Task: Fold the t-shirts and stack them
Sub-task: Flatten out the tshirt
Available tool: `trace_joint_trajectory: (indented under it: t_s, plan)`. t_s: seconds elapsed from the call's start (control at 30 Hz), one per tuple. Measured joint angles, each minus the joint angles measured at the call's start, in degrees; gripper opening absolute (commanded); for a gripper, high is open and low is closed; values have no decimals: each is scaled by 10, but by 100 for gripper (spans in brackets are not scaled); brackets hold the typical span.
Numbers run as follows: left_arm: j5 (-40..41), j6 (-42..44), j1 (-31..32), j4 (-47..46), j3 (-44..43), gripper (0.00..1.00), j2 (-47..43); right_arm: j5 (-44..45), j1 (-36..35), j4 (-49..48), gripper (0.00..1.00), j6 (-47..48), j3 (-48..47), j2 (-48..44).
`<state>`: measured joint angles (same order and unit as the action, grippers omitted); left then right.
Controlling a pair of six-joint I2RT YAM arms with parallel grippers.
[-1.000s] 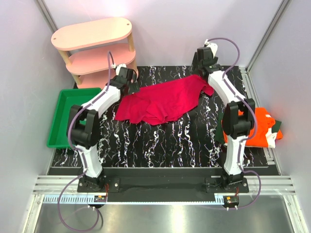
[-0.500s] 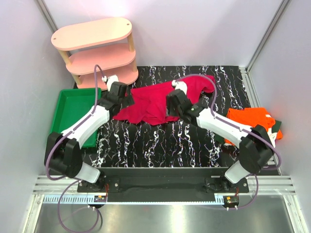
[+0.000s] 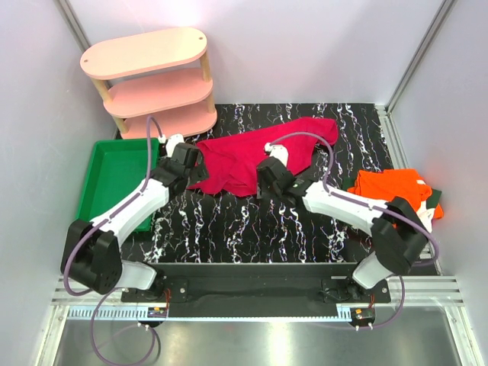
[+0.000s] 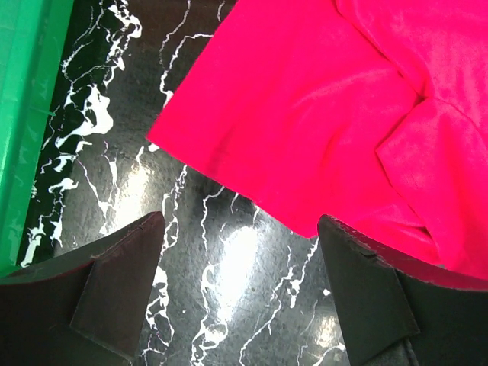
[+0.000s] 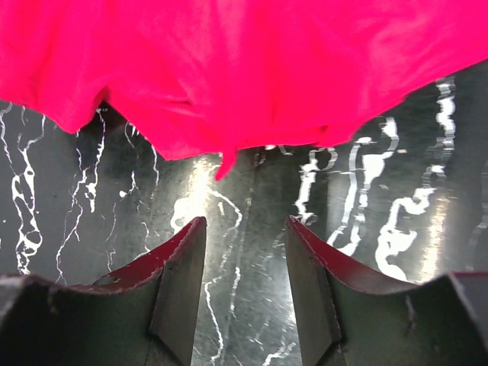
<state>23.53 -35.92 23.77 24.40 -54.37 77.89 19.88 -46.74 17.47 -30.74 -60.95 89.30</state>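
Black marbled table [image 3: 252,225] — crimson shirt [image 3: 244,160], orange shirt [image 3: 385,187]

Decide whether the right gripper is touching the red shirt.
Apart. The right wrist view shows bare table between the right gripper and the red shirt.

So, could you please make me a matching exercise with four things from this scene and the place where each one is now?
Things:
1. crimson t-shirt
2. orange t-shirt
3. green tray
4. pink shelf

Places:
A. at the right edge of the table
B. standing in the far left corner
C. on the left side, in front of the shelf
D. spread loosely in the middle

Pairs: 1-D, 2-A, 3-C, 4-B
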Motion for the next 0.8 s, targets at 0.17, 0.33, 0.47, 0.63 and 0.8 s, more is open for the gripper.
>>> trace_joint_trajectory:
  t_s: [0.17,0.33,0.47,0.63,0.8]
  plan:
    - [4,-4,7,2,9,86,-14,-5,-10,-16,53,-4,-22,58]
    - [8,-8,7,5,26,86,-30,-7,-10,-28,53,-4,-56,115]
    - [10,-8,7,10,34,86,-34,-9,-10,-32,53,-4,-77,139]
    - [14,-8,7,15,34,86,-37,-6,-10,-37,52,-4,-92,148]
    - [18,-8,7,16,34,86,-37,3,-10,-44,50,-7,-92,156]
